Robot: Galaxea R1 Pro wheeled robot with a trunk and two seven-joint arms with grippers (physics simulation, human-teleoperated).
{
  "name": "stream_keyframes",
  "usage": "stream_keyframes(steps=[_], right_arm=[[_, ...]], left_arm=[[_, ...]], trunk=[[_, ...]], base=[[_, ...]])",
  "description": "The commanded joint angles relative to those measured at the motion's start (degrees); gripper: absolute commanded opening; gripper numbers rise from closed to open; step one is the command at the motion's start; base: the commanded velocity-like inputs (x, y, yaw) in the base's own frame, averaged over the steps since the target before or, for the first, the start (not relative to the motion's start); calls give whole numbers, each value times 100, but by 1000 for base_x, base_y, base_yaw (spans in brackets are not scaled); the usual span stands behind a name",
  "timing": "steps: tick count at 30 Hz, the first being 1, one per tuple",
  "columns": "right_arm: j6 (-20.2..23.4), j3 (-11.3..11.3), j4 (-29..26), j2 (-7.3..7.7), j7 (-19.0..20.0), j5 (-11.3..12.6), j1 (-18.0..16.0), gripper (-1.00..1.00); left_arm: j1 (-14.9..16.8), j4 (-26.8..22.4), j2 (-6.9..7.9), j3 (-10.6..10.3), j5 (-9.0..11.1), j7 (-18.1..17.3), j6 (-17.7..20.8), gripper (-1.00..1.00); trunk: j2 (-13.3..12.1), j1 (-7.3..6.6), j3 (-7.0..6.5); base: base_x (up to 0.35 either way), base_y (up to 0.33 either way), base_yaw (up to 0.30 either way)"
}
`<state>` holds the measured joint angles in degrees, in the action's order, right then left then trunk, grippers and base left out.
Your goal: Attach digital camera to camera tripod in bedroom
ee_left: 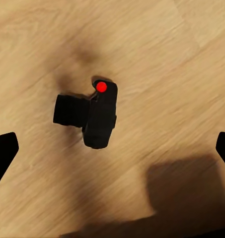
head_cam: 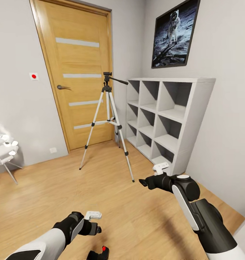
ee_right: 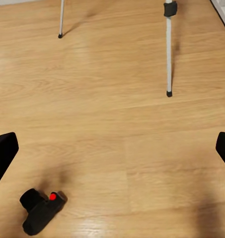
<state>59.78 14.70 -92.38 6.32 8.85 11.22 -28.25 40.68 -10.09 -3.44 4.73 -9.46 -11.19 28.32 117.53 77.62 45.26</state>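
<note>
Left gripper (ee_left: 112, 148) spread wide above digital camera (ee_left: 92, 115)

No readable text, label, brand, number or sign stands on anything.

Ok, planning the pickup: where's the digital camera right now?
The digital camera lies on the wood floor at the head view's bottom edge, just below the left gripper.

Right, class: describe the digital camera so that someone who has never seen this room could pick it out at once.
Start at the oak door with the silver-legged camera tripod before it, then come down the wood floor toward the robot. The digital camera lies there below the left tool, whose fingers are spread. It is a small black body with a stubby lens and a red button.
</note>
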Motion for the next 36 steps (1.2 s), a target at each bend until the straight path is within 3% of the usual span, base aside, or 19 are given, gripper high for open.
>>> stream_keyframes(steps=[1, 6, 9, 20, 29, 32, 34, 36], right_arm=[[22, -6, -6, 16, 0, 14, -5, 100], [22, -38, -7, 35, 2, 19, -5, 100], [22, -49, -9, 49, 4, 20, -5, 100], [22, -61, -8, 78, 394, 15, -7, 100], [22, -74, -9, 100, 492, 12, -32, 100], [22, -77, -10, 103, 497, 12, -40, 100], [22, -66, -9, 98, 499, 9, -32, 100], [22, -57, -9, 93, 498, 0, -28, 100]], left_arm=[[-27, -9, -8, -107, -57, -33, 23, 100], [-102, -3, -7, -504, -52, -46, 8, 100], [-119, -2, 15, -603, -55, -58, 4, 100], [-130, -10, 8, -825, -58, -76, -5, 100], [-89, -40, -12, -976, -64, -19, -167, 100], [-101, -42, 10, -986, -65, -7, -328, 100], [-123, -16, 19, -984, -51, -2, -707, 100], [-132, -6, 16, -984, -45, 1, -835, 100]], trunk=[[44, 22, 24], [245, 132, 114], [365, 197, 168], [806, 439, 365], [1167, 637, 527], [1288, 703, 581], [1368, 747, 617], [1448, 790, 652]], base=[[0, 0, 0], [0, 0, 0], [0, 0, 0], [0, 0, 0], [0, 0, 0], [0, 0, 0], [0, 0, 0], [0, 0, 0]])
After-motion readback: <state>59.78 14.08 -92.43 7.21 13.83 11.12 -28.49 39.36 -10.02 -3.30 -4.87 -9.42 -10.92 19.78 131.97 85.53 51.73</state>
